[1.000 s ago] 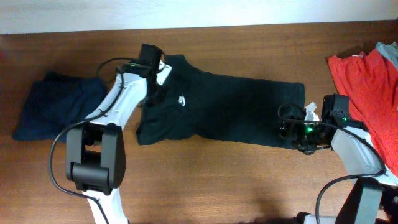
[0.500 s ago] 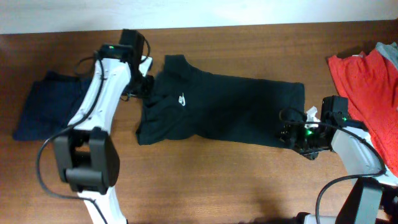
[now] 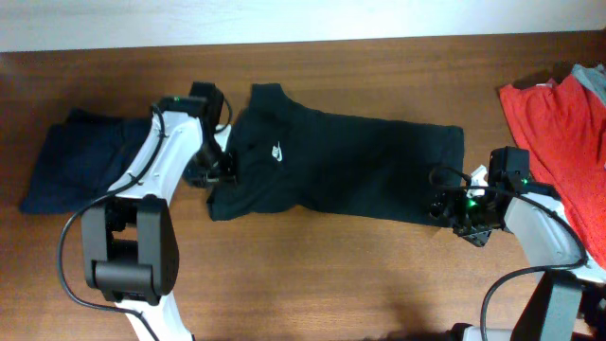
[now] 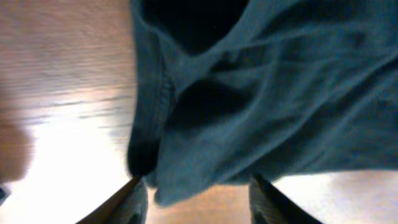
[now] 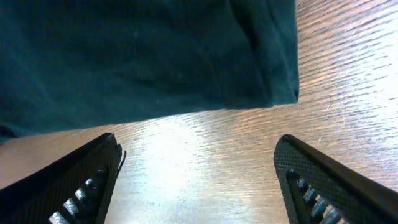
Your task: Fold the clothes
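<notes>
"Where's the black T-shirt (image 3: 341, 166)?"

"Spread on the table (image 3: 331, 275); left gripper (image 4: 198, 185) open at its edge, holding nothing; right gripper (image 5: 198, 146) open, empty, near its corner; I think both must pinch it next."

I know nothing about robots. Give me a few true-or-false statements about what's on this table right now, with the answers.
1. A black T-shirt lies stretched out on the wooden table. True.
2. The right gripper is clamped on the shirt. False: its jaws stand open, with only bare table between them and the shirt's edge just ahead.
3. A red garment lies at the table's right end. True.
4. The navy garment is piled on top of the black T-shirt. False: it lies apart from it, toward the table's left end.
5. The shirt's small white logo faces up. True.
</notes>
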{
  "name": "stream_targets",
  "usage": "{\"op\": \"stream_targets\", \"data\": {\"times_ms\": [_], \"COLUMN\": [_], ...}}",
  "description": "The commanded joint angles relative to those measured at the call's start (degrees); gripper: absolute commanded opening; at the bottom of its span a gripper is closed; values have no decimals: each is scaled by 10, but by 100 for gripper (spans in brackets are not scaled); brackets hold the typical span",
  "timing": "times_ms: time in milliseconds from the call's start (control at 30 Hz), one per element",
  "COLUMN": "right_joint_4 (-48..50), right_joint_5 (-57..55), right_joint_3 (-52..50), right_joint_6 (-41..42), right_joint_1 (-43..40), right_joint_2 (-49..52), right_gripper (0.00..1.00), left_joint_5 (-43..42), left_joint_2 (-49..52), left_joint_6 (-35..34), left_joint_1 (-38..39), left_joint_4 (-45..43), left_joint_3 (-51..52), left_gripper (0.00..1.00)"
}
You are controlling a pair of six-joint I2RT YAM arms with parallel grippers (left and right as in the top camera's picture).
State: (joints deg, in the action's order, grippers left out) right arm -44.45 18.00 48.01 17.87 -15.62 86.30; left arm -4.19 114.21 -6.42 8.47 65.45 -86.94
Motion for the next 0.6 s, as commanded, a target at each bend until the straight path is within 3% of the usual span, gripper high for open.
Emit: {"op": "stream_targets", "data": {"times_ms": [0, 67, 333, 400, 567], "right_joint_4": [1, 4, 16, 18, 18], "right_joint_5": [-7, -9, -37, -37, -37], "right_joint_3": [8, 8, 8, 8, 8], "right_joint_6": [6, 6, 25, 25, 25], "right_joint_1": [-2, -2, -2, -2, -2], "right_joint_2": [-8, -8, -8, -8, -8], "right_gripper": [80, 80, 80, 80, 80], "left_joint_5": [-22, -20, 4, -1, -1], "left_joint_2": [0, 0, 0, -1, -18], "left_joint_6": [-13, -13, -13, -12, -9], "left_joint_1": [-5, -5, -5, -5, -12], "left_joint_4": [-31, -42, -75, -74, -35], "left_joint_3": [43, 54, 82, 82, 50], "left_gripper": [37, 22, 1, 1, 20]}}
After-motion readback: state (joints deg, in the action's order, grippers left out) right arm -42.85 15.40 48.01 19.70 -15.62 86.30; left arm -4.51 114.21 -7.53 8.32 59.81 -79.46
